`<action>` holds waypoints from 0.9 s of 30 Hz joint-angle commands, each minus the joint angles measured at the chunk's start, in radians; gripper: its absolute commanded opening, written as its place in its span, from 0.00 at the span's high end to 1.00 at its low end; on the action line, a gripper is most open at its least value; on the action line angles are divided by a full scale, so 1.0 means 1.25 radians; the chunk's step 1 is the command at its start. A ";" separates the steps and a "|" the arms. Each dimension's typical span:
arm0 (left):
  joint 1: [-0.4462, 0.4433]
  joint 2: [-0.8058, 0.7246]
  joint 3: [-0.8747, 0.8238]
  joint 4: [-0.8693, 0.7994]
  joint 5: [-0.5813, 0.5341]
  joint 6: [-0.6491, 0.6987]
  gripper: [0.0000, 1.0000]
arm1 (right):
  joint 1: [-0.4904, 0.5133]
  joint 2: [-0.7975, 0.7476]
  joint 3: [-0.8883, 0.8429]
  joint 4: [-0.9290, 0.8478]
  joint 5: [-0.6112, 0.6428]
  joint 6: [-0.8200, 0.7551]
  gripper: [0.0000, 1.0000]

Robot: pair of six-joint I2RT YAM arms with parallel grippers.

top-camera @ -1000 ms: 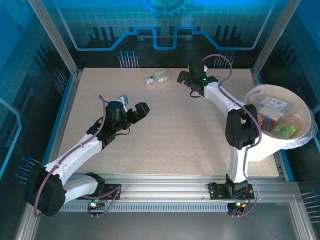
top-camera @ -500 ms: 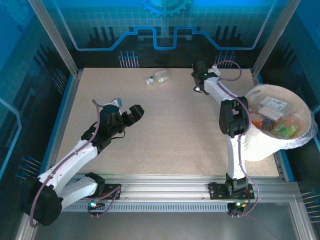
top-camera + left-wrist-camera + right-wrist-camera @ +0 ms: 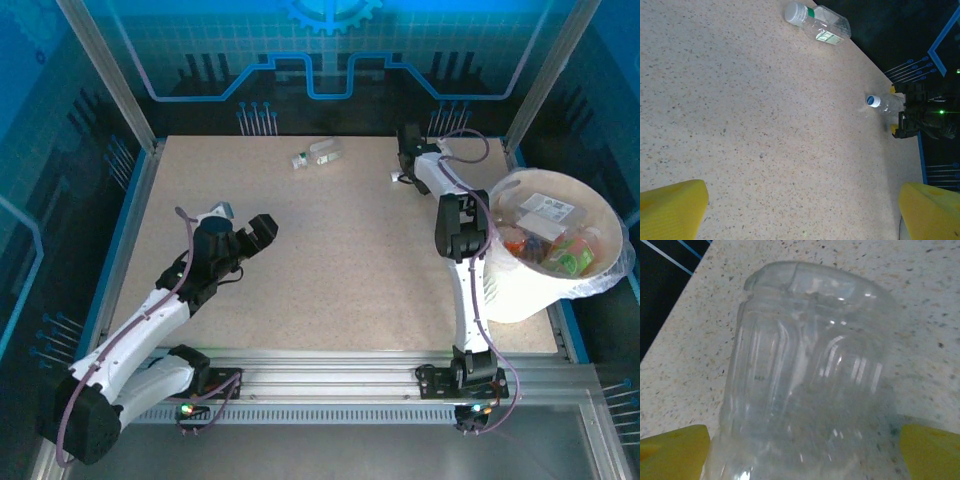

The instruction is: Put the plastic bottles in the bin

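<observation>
While the right arm is stretching out to the far side of the surface [image 3: 330, 300], the right claw [image 3: 895, 110] is standing wide open, one yellow finger on either side of a clear blue-capped bottle [image 3: 881, 102]. That bottle is lying on its side, right of centre near the far edge. From the wrist view its ribbed body is sitting between the fingertips, but I cannot tell whether they are touching it.

A white-capped bottle [image 3: 318, 155] with a green band is lying further left along the same far edge, well apart from both arms.

The left claw [image 3: 260, 232] is hanging over the left middle of the surface, spread fully open and gripping nothing.

The bin [image 3: 520, 290] is standing at the right edge, with several colourful items [image 3: 560, 250] lying inside.
</observation>
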 commanded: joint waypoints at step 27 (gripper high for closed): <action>0.005 0.077 0.018 0.078 0.188 0.093 0.01 | 0.098 -0.416 -0.582 0.411 -0.118 -0.440 0.43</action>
